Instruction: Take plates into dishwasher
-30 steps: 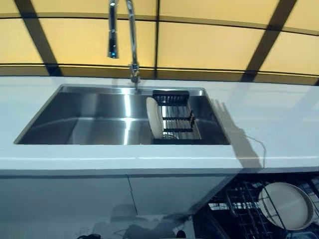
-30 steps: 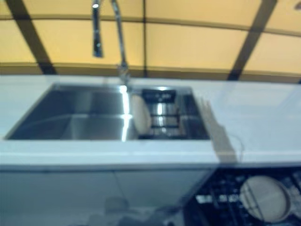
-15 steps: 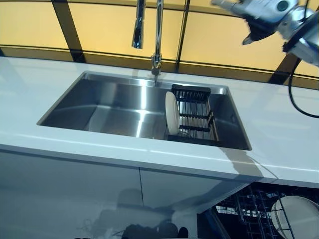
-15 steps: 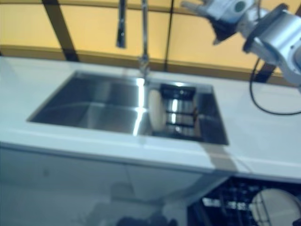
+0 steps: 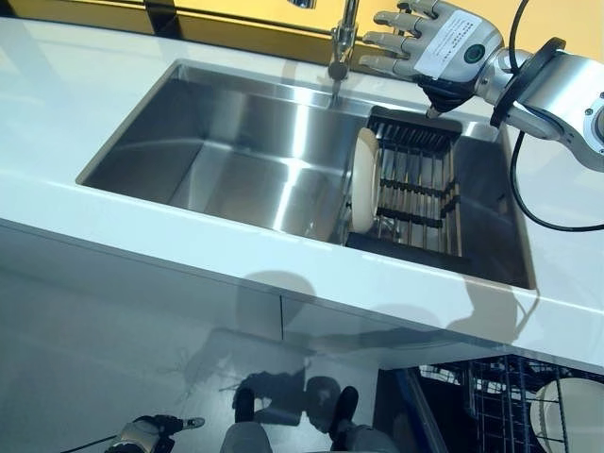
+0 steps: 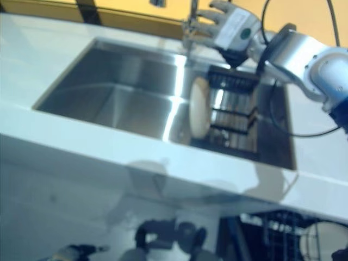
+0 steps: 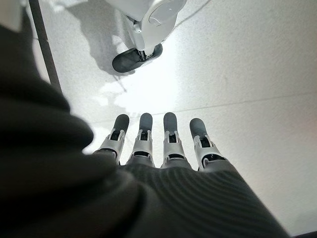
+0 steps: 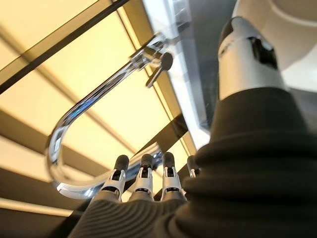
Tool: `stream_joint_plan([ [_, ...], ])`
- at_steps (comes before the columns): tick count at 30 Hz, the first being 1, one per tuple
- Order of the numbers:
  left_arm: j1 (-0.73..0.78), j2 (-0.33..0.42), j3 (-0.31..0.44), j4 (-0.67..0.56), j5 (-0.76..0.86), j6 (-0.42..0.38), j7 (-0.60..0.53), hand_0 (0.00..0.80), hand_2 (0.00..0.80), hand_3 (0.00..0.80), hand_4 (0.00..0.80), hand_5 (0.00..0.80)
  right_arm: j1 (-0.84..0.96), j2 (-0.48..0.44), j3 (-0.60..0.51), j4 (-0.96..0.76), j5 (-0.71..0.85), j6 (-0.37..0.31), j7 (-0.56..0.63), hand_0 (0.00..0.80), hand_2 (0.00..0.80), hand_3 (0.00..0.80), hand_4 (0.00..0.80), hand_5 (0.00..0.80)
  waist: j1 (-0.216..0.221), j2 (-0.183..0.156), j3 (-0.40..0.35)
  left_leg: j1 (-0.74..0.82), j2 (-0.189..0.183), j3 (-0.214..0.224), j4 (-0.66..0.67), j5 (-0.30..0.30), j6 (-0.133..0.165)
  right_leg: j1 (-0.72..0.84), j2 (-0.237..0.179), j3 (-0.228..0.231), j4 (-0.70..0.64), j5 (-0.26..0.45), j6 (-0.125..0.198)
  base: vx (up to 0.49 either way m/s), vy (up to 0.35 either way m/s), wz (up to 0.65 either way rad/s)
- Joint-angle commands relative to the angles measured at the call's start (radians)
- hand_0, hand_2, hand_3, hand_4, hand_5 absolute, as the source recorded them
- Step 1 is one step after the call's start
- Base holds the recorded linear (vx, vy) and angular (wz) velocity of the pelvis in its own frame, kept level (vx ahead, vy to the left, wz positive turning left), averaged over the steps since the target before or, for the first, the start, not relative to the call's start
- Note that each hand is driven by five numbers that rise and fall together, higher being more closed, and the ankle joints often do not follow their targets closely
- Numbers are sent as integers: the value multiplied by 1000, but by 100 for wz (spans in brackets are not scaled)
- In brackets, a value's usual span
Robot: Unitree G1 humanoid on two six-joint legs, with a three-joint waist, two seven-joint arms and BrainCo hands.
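The right hand [image 5: 436, 45] is hanging in the air over the back of the sink [image 5: 189, 132], close to the tap [image 5: 342, 42]. Its fingers are straight and spread, and it is holding nothing.

The plate [image 5: 363, 179] is lying below this hand and a bit nearer to the robot. It is standing on its edge at the left end of the black rack [image 5: 415, 179], which is sitting in the right part of the sink. The plate's thin edge is pointing up, and its flat faces are looking to the left and to the right. So the hand will probably need to go down and come toward the robot, then pinch the top edge.

The left hand [image 7: 163, 144] is hanging low over the pale floor, well apart from the sink. Its fingers are straight and it is holding nothing. The right hand is much nearer to the plate.

Another plate [image 5: 571, 415] is already standing in the dishwasher rack [image 5: 491, 406], low down on the right.
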Motion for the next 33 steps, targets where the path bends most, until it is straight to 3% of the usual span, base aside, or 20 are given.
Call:
stream_joint_plan([
  [1, -37, 61, -28, 1, -17, 13, 9, 0, 0, 0, 0, 0, -144, -12, 38, 10, 8, 27, 17, 0, 0, 0, 0, 0, 13, -51, 29, -60, -39, 7, -12, 48, 28, 100, -49, 46, -1, -77, 109, 0, 0, 0],
  [33, -58, 88, -25, -5, -36, -12, 2, 0, 0, 0, 0, 0, -83, 36, 19, -72, -29, 16, 125, 0, 0, 0, 0, 0, 22, -72, 93, -86, -28, 28, -12, 49, 25, 62, -45, 39, -1, -65, 114, -10, 0, 1],
])
